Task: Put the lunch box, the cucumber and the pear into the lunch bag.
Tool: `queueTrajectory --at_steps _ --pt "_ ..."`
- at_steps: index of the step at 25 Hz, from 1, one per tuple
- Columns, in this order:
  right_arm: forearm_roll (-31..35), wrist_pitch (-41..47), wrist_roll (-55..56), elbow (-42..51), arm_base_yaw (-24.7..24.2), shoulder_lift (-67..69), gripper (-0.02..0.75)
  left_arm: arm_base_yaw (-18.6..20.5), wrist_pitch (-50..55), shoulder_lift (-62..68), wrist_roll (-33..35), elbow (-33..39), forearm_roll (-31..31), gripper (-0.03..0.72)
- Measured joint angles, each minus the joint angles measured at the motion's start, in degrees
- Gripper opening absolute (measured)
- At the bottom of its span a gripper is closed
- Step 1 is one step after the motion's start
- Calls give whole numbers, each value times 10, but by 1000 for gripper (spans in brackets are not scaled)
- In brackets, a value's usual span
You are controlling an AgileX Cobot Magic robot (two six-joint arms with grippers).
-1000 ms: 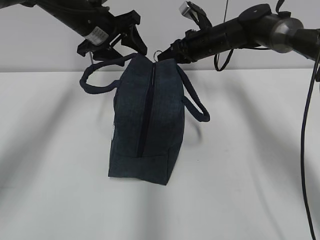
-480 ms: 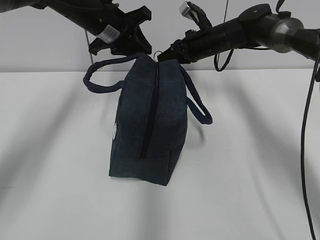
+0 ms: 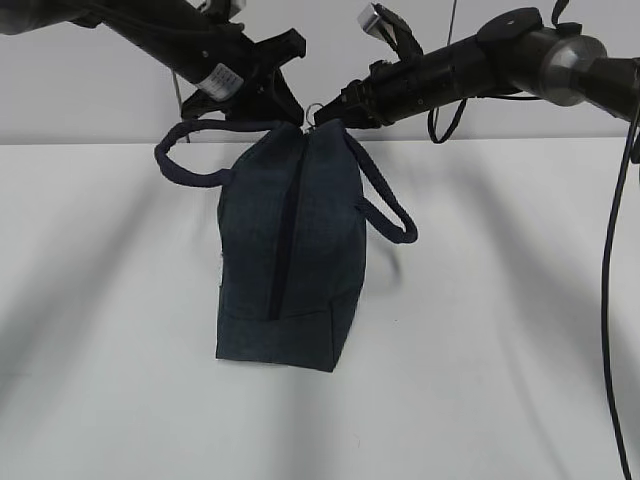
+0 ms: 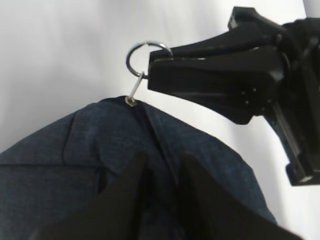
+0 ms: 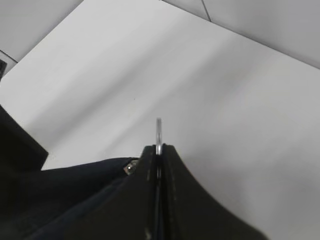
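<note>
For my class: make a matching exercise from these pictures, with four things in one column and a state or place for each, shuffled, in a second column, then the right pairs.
Things:
1. lunch bag
2. ring pull
3. right gripper
4. left gripper

States:
A. pinched between shut jaws
B. standing on the table, zipper closed
C. at the top of the bag's fabric
D. shut on the metal ring

Pairs: 1-B, 2-A, 3-D, 4-C

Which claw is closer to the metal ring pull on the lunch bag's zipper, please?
The right claw: it is shut on the ring pull at the top end of the lunch bag. The left claw is beside it, part open at the bag's fabric just behind the ring.
</note>
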Motion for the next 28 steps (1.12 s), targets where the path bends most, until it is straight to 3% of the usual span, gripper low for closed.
queueTrajectory --at_steps 3,8,10,13,16,23,28 --pt "0 1 0 0 0 0 -16 0 3 1 -3 0 13 243" --pt "0 1 0 0 0 0 -16 0 16 1 -4 0 24 506" --pt "0 1 0 0 0 0 -16 0 16 1 -5 0 25 553" --pt "0 1 0 0 0 0 -16 0 16 1 -5 0 30 564" --pt "0 1 0 0 0 0 -16 0 16 1 -5 0 33 507" --pt "0 1 -6 0 0 0 -16 0 -4 1 -6 0 35 125" --pt "0 1 -11 0 0 0 -16 -2 -9 1 -7 0 37 29"
